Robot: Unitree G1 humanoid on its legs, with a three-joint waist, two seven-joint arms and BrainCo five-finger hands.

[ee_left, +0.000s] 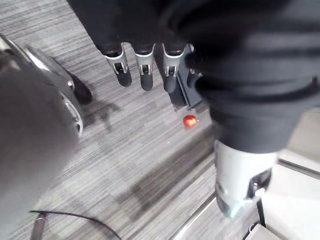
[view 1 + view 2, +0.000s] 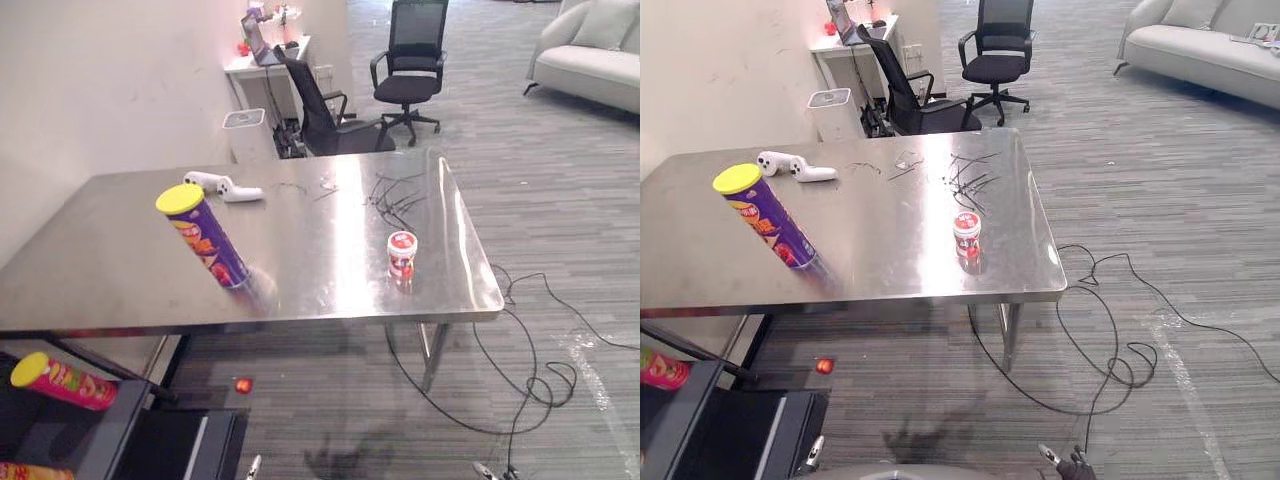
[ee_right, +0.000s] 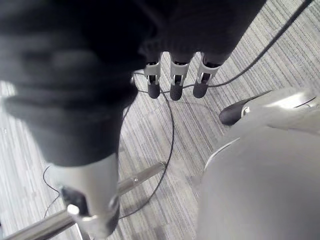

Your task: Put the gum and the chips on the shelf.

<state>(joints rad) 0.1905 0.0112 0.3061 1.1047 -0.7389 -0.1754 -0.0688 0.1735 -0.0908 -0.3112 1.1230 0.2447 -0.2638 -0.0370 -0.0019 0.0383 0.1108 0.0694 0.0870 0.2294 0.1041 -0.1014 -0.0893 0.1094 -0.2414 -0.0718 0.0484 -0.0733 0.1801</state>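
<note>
A long steel table (image 2: pixel 120 262) with a bright, reflective top stands in the middle of the room, its left end close to a plain pale wall (image 2: pixel 110 80). The floor (image 2: pixel 560 220) is grey carpet with fine stripes. At the far end, against the wall, stands a small white desk (image 2: pixel 240 66) with a white bin (image 2: pixel 247 135) just beside it. A black office chair (image 2: pixel 325 120) stands at the desk, and a second black chair (image 2: pixel 412 60) stands farther right. At the far right stands a light grey sofa (image 2: pixel 590 65). Black cables (image 2: pixel 540 383) loop over the floor to the right of the table.
</note>
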